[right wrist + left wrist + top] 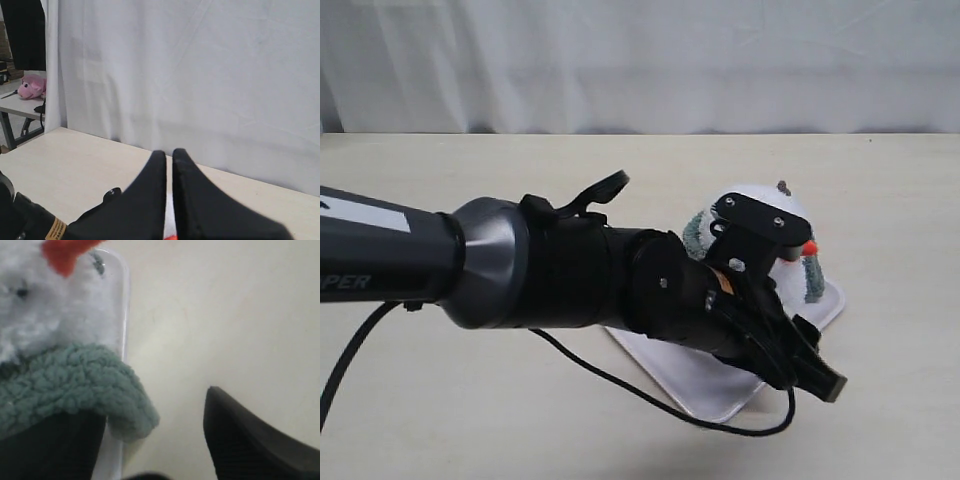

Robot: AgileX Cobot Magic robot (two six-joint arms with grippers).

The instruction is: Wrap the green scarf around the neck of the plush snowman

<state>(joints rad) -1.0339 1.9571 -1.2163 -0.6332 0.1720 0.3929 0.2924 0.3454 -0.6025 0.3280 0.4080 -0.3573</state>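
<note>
**A:** The left hand [160,415] is partly open and grips nothing. A rounded end of the green scarf [65,385] merely lies over one of its fingers [50,455], low on the left of the left wrist view. The right hand [169,155] is closed and empty, pointed at a white curtain [200,75].

**B:** And the toy?

**A:** The plush snowman [760,198] rests on a white tray [690,378], right of centre in the exterior view, half hidden behind the left arm. Green shows on both sides of its head, so the scarf seems to run round the neck, which is itself covered.

**B:** Which step is this?

**A:** I judge it the moment before the left hand closes on the scarf. Whether the ends cross or only hang, I cannot tell.

**B:** What does the next move call for?

**A:** A clean grip on the scarf. The left fingers should close on the scarf end without dragging the fabric, since that fleecy pile would likely catch on a textured pad. If the wrap proves loose, the end wants a fresh pinch.

**B:** Materials?

**A:** The scarf is thick, curly and muted green, limp, with a rolled edge. The snowman is long white fluff with a smooth orange carrot nose [62,252]. The tray looks hard, glossy and thin-rimmed, on a matte, pale tabletop [470,420].
</note>
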